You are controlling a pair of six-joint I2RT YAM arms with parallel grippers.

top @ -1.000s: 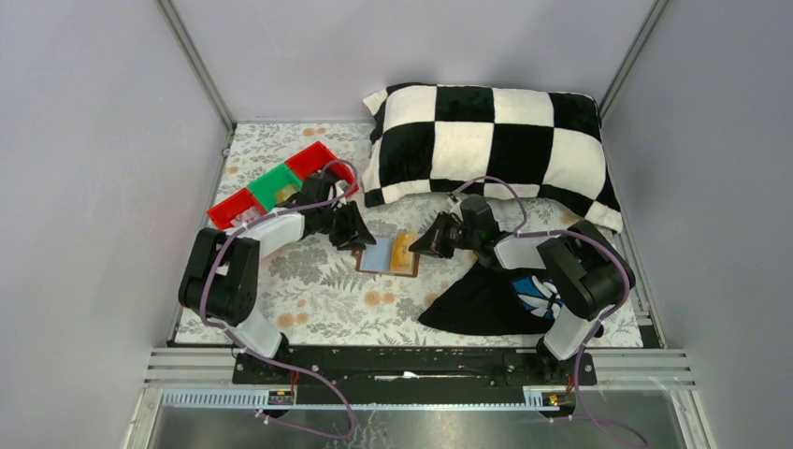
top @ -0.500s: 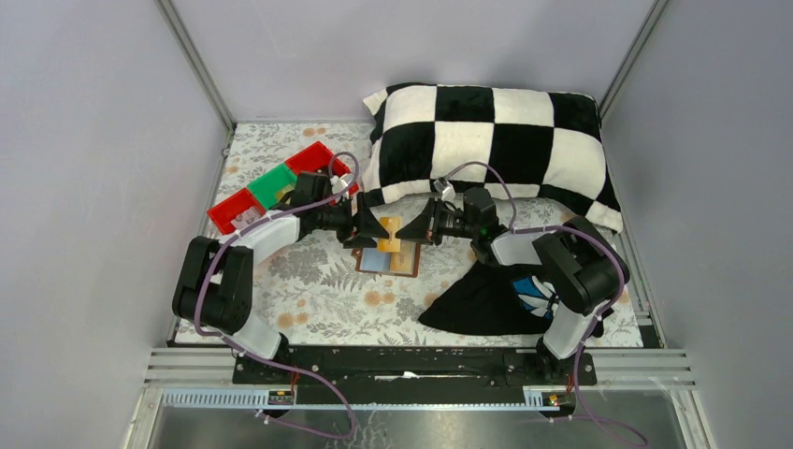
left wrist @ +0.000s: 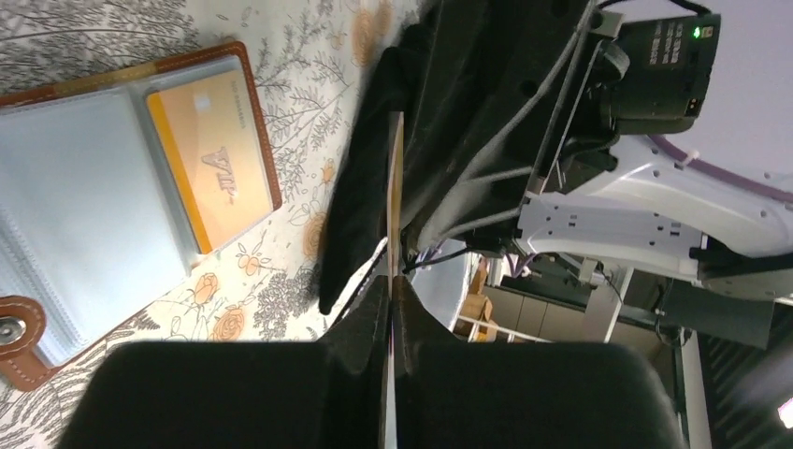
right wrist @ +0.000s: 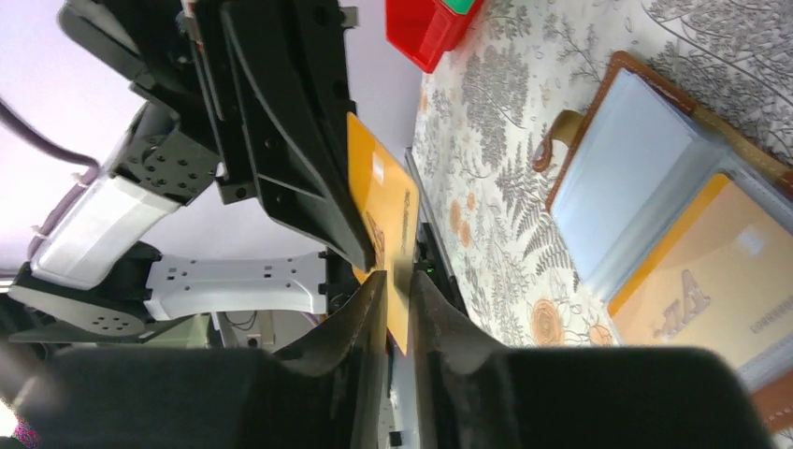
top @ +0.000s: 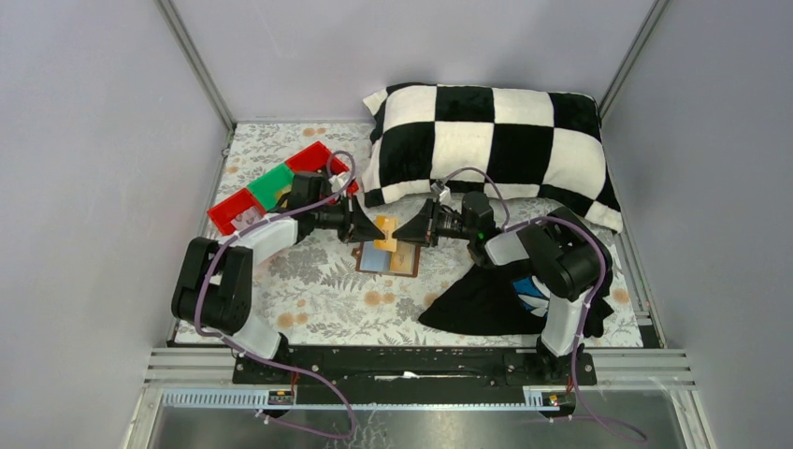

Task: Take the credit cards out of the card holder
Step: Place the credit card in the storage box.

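The brown card holder (top: 367,265) lies open on the flowered cloth, with a light blue-grey pocket panel (left wrist: 65,196) and one orange credit card (left wrist: 217,168) tucked in its right pocket. A second orange credit card (right wrist: 379,210) is held on edge in the air just above the holder. My left gripper (top: 379,230) is shut on its left end, and my right gripper (top: 400,230) is opening at its right end. The two sets of fingertips nearly touch. In the left wrist view the held card (left wrist: 394,187) shows only as a thin edge.
Red and green trays (top: 271,187) stand at the back left, behind my left arm. A black-and-white checked pillow (top: 486,140) fills the back right. A black cloth with blue-white print (top: 482,301) lies under my right arm.
My right gripper has lifted the orange card up from the holder. My left gripper came in from the left with open jaws and closed on the card's other end.
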